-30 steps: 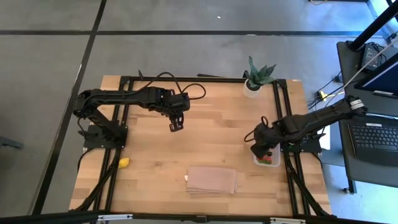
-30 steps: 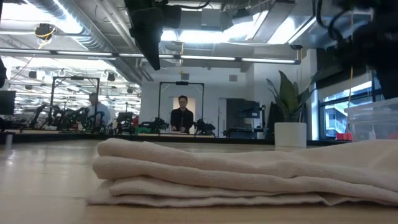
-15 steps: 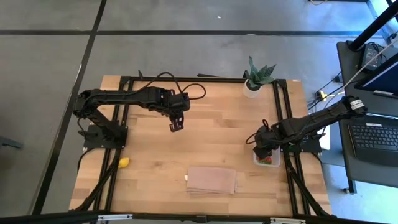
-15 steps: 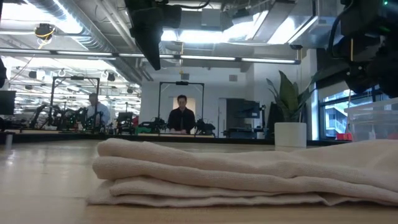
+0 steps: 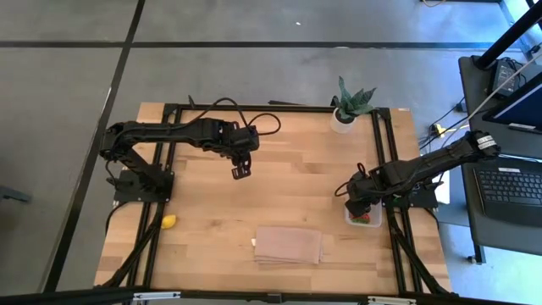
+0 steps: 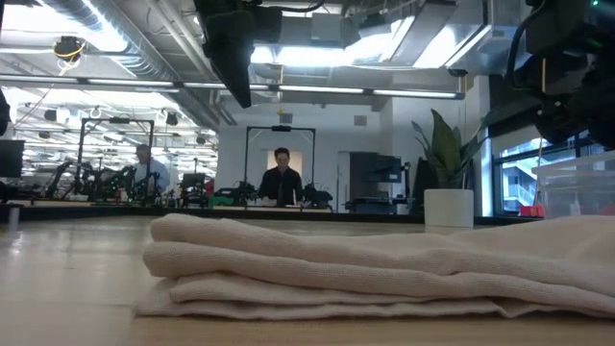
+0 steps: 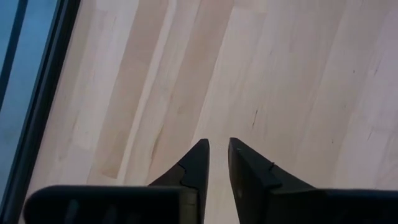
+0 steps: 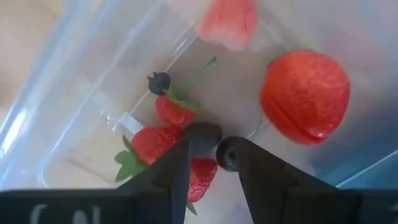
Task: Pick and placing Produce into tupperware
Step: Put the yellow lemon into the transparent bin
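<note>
The clear tupperware [image 5: 371, 220] sits near the table's right edge. In the right wrist view it holds a big red strawberry [image 8: 305, 96], small green-leafed strawberries [image 8: 152, 144], a pale red piece [image 8: 229, 22] and a dark berry [image 8: 159, 82]. My right gripper [image 5: 356, 206] reaches down into it, part open and empty. A yellow piece [image 5: 169, 222] lies on the wood at the near left. My left gripper [image 5: 240, 170] hangs slightly open over bare wood [image 7: 219, 149] at the table's middle left. My right gripper holds nothing between its fingertips [image 8: 183, 163]. It comes from above, pointing down into the tupperware. The dark berry lies beside the strawberries on the container's floor.
A folded tan cloth [image 5: 289, 245] lies at the near middle and fills the low view [image 6: 365, 269]. A spiky plant in a white pot [image 5: 345, 108] stands at the far edge. Black frame rails [image 5: 383, 161] run along the table's sides. People show in the room behind.
My right gripper has come down a little into the tupperware, then kept still over the last half second.
</note>
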`<state>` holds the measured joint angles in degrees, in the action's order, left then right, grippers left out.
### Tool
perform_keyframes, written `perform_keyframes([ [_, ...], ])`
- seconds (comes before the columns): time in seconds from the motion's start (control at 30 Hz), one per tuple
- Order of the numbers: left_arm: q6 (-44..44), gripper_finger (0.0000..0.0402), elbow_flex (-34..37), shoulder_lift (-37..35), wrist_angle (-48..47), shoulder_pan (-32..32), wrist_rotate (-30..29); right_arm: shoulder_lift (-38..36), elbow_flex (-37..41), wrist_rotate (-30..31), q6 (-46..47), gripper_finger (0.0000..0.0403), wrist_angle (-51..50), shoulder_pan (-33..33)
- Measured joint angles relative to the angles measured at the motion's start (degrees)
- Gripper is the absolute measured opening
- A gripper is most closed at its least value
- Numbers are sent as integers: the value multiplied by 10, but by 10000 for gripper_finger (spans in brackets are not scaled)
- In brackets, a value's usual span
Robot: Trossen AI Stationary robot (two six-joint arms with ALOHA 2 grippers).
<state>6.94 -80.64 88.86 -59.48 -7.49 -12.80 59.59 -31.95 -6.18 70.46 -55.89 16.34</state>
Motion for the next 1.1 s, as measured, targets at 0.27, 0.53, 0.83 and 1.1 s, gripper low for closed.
perform_keyframes([
  [0.27, 0, 68, 0, 0, 0, 0, 0, 0, 0, -11, -2, 161, 0, -1],
  [0.53, -2, 81, 0, 0, 0, 0, 0, -10, -94, -70, -45, 247, -50, -7],
  [0.83, -26, 90, 0, -34, 126, 2, 57, -13, -314, 249, -295, 269, 17, -32],
  [1.1, -30, 74, 0, -138, 160, 4, 42, -11, -339, 273, -469, 269, 122, -113],
])
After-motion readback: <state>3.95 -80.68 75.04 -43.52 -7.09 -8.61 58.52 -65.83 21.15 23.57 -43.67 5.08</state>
